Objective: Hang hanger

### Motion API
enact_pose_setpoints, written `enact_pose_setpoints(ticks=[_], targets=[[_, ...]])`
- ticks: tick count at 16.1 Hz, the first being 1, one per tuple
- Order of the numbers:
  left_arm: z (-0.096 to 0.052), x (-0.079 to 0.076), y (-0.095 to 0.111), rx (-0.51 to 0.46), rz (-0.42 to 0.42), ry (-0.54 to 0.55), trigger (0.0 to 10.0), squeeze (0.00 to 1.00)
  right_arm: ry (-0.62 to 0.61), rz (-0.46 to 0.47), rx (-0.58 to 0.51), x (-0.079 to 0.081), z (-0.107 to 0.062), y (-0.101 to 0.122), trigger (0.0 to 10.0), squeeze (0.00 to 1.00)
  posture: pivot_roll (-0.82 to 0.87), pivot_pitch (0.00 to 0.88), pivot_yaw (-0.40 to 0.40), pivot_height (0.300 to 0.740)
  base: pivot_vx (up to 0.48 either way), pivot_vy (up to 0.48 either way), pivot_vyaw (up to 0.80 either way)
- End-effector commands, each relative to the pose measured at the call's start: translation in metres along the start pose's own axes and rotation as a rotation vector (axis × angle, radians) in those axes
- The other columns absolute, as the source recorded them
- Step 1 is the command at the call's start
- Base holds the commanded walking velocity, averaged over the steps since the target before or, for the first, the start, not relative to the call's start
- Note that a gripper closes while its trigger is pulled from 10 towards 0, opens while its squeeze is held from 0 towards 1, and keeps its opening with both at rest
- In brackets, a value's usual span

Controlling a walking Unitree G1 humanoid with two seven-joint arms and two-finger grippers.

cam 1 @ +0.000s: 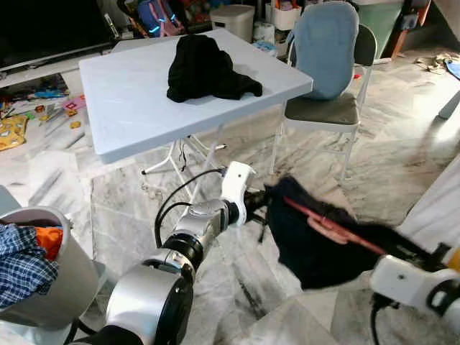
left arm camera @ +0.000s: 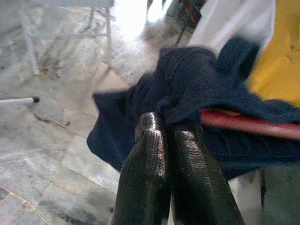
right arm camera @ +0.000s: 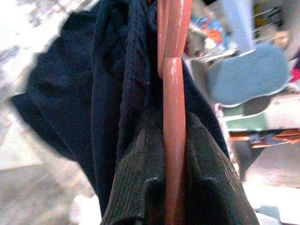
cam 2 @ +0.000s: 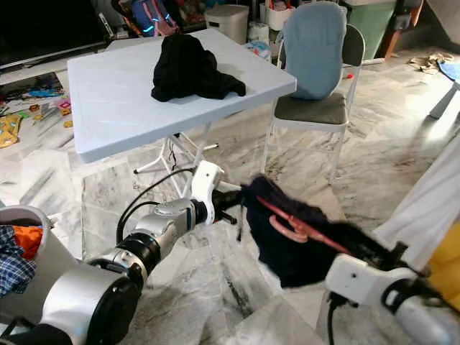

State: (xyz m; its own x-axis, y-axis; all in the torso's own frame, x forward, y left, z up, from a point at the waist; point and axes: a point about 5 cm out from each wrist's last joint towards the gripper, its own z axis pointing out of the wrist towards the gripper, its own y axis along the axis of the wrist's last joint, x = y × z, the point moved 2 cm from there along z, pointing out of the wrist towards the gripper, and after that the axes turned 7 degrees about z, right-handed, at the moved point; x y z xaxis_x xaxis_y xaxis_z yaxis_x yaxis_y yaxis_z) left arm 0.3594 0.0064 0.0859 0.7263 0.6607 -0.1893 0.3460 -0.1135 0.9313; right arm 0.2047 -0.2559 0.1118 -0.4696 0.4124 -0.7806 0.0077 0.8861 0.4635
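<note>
A dark navy garment (cam 1: 316, 248) hangs over a red hanger (cam 1: 327, 224) held low above the marble floor. My left gripper (cam 1: 264, 203) reaches in from the left and is shut on a fold at the garment's edge (left arm camera: 187, 89); its fingers (left arm camera: 154, 154) are pressed together on the cloth. From the lower right, my right gripper (cam 1: 417, 253) is shut on the hanger's red bar (right arm camera: 173, 93), which runs between its two fingers (right arm camera: 136, 178). The navy cloth (right arm camera: 84, 79) drapes beside the bar.
A white folding table (cam 1: 129, 100) with a black garment (cam 1: 205, 68) stands behind. To its right is a chair (cam 1: 323, 108) with a blue cushion. A laundry basket (cam 1: 50, 287) of clothes sits at the near left. White cloth (cam 1: 438, 201) hangs at the right edge.
</note>
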Motion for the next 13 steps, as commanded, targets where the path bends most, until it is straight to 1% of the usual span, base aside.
enact_pose_setpoints(ticks=[1, 2, 3, 5, 6, 7, 9, 10, 11, 13], targets=[[-0.005, 0.007, 0.002, 0.004, 0.039, -0.001, 0.0, 0.00, 0.008, -0.012, 0.019, 0.004, 0.004, -0.003, 10.0, 0.00, -0.15, 0.000, 0.068, 0.740, 0.000, 0.000, 0.00], [-0.005, 0.004, 0.003, 0.000, 0.068, -0.034, 0.0, 0.00, 0.013, -0.004, 0.021, 0.009, 0.011, -0.004, 10.0, 0.00, -0.15, 0.000, 0.065, 0.740, 0.000, 0.000, 0.00], [-0.005, 0.006, 0.008, -0.019, 0.071, -0.030, 0.0, 0.00, 0.018, -0.006, 0.026, 0.014, 0.017, -0.004, 10.0, 0.00, -0.14, 0.000, 0.065, 0.740, 0.000, 0.000, 0.00], [-0.011, 0.022, 0.019, -0.060, 0.055, 0.068, 0.0, 0.00, 0.050, -0.018, 0.033, 0.023, 0.020, -0.006, 10.0, 0.00, -0.14, 0.000, 0.063, 0.740, 0.000, 0.000, 0.00], [-0.015, 0.029, 0.021, -0.057, 0.053, 0.107, 0.0, 0.00, 0.060, -0.012, 0.025, 0.025, 0.018, -0.007, 10.0, 0.00, -0.14, 0.000, 0.063, 0.740, 0.000, 0.000, 0.00], [-0.019, 0.038, 0.019, -0.040, 0.071, 0.153, 0.0, 0.00, 0.068, 0.005, 0.014, 0.025, 0.010, -0.008, 10.0, 0.00, -0.14, 0.000, 0.063, 0.740, 0.000, 0.000, 0.00], [-0.028, 0.052, 0.011, -0.001, 0.073, 0.230, 0.0, 0.00, 0.098, 0.040, -0.019, 0.022, -0.017, -0.009, 10.0, 0.00, -0.15, 0.000, 0.068, 0.740, 0.000, 0.000, 0.00], [-0.032, 0.057, 0.007, 0.017, 0.064, 0.264, 0.0, 0.00, 0.116, 0.056, -0.036, 0.021, -0.031, -0.008, 10.0, 0.00, -0.15, 0.000, 0.071, 0.740, 0.000, 0.000, 0.00], [-0.035, 0.062, 0.001, 0.034, 0.037, 0.295, 0.0, 0.00, 0.155, 0.099, -0.054, 0.020, -0.049, -0.004, 10.0, 0.00, -0.16, 0.000, 0.075, 0.740, 0.000, 0.000, 0.00], [-0.036, 0.063, -0.003, 0.056, 0.040, 0.306, 0.0, 0.00, 0.191, 0.106, -0.071, 0.020, -0.061, 0.002, 10.0, 0.00, -0.16, 0.000, 0.076, 0.740, 0.000, 0.000, 0.00]])
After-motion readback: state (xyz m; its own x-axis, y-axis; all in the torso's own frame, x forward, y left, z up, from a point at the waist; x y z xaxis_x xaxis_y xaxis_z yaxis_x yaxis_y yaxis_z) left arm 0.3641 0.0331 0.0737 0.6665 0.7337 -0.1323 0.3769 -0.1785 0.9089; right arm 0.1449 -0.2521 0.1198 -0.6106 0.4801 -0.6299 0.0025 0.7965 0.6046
